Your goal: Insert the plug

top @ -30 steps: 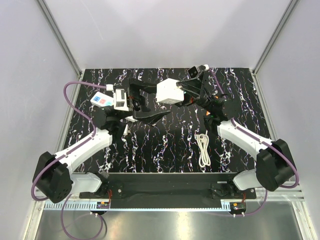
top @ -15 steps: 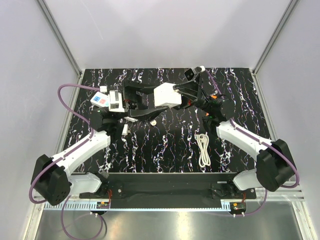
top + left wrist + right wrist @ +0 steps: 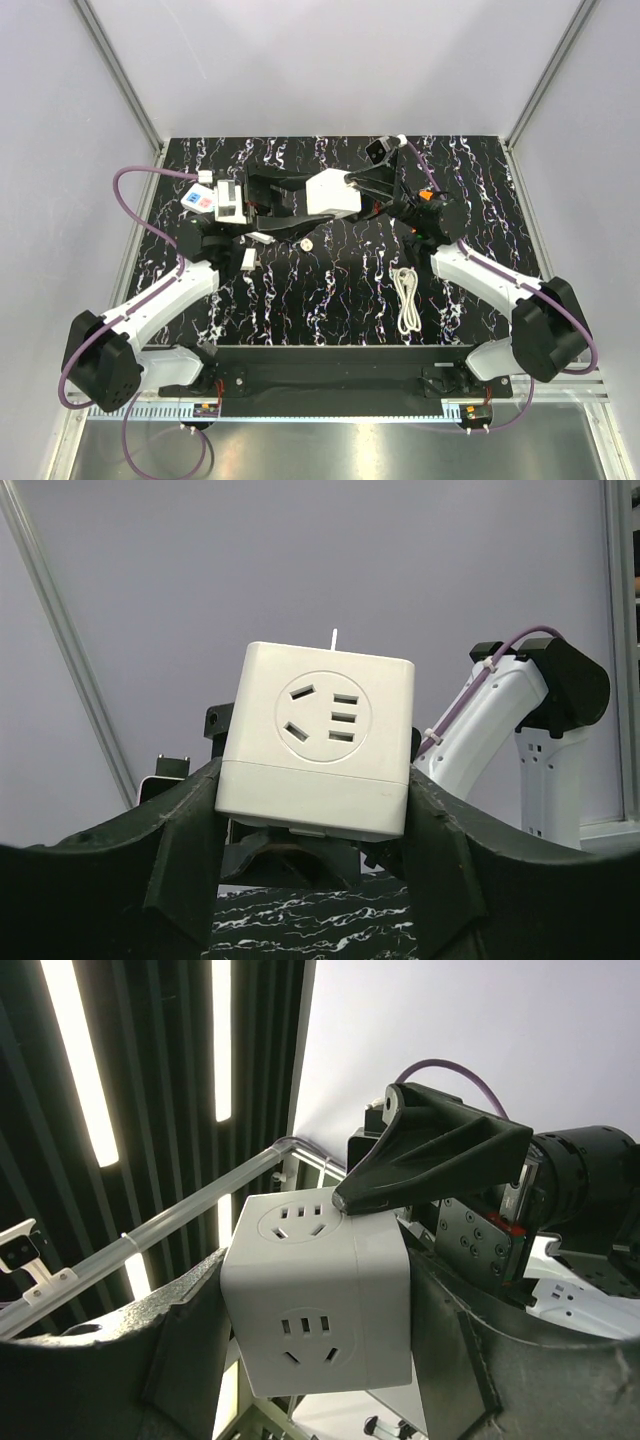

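Plug: white plastic cube plug [image 3: 333, 191], smooth with rounded corners and socket holes on its faces.
Where: up in the air over the black marbled bench [image 3: 330, 300], toward 12 o'clock.
Left claw [image 3: 315, 780]: squeezing the cube's sides.
Right claw [image 3: 318, 1280]: gripping it too.

Left fingers [image 3: 187, 852], right fingers [image 3: 188, 1352] clamped mid-air

A black table top veined with white marbling [image 3: 330, 300] is shown. A folded white cable [image 3: 406, 298] is laid at its near right; a small white cylinder [image 3: 307, 243] is seen near the centre.
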You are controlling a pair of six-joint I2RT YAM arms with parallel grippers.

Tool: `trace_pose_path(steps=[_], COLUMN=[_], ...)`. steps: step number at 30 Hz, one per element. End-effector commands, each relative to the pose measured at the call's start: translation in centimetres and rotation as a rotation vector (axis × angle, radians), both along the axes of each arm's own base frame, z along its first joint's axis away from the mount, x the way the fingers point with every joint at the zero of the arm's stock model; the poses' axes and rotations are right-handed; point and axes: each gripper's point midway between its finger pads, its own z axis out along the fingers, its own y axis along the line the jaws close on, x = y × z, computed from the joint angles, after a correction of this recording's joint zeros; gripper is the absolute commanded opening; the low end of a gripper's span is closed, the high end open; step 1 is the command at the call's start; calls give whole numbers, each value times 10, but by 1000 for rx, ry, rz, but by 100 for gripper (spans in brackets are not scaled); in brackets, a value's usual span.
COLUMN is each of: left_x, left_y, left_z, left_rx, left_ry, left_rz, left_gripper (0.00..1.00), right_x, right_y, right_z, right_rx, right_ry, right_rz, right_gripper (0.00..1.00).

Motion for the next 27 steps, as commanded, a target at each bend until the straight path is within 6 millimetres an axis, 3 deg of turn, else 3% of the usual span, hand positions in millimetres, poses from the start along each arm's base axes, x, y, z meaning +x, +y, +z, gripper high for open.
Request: trace_pose_path(steps=[1, 6, 12, 17, 18, 20, 21, 22, 23, 24, 25, 26, 27], left_x=[-60, -62, -63, -68, -61, -65, -54, -58, -54, -43, -37, -30, -20], left_y=[33, 36, 41, 47, 45, 47, 41, 44, 43, 42, 41, 42, 42], left_z=[33, 29, 23, 23, 21, 22, 13, 17, 15, 9, 5, 2, -8], left_rx=[-155, -150, -136, -122, -97, -72, -15, 1, 33, 102, 141, 180, 261], left_ry=[-317, -323, -311, -275, -223, -204, -130, -114, -75, 24, 80, 134, 233], left_rz=[-43, -45, -39, -45, -39, -29, -15, -4, 15, 62, 91, 123, 171], left_gripper=[0, 0, 0, 0, 0, 0, 0, 0, 0, 0, 0, 0, 0], right_x=[-26, -31, -32, -9, 5, 27, 31, 54, 64, 76, 80, 89, 87], right_y=[-22, -25, -28, -33, -41, -41, -45, -51, -53, -60, -63, -70, -76], right_z=[19, 25, 25, 6, 2, -19, -20, -35, -44, -47, -49, -57, -57], right_rx=[135, 148, 149, 74, 45, -74, -120, -234, -327, -466, -560, -723, -823], right_ry=[-53, -75, -77, -72, -81, -37, -106, -49, -167, -100, -146, -409, -457], right_rz=[82, 82, 76, 0, -58, -106, -185, -232, -338, -387, -463, -628, -686], right_gripper=[72, 88, 99, 100, 100, 100, 100, 100, 100, 99, 99, 98, 98])
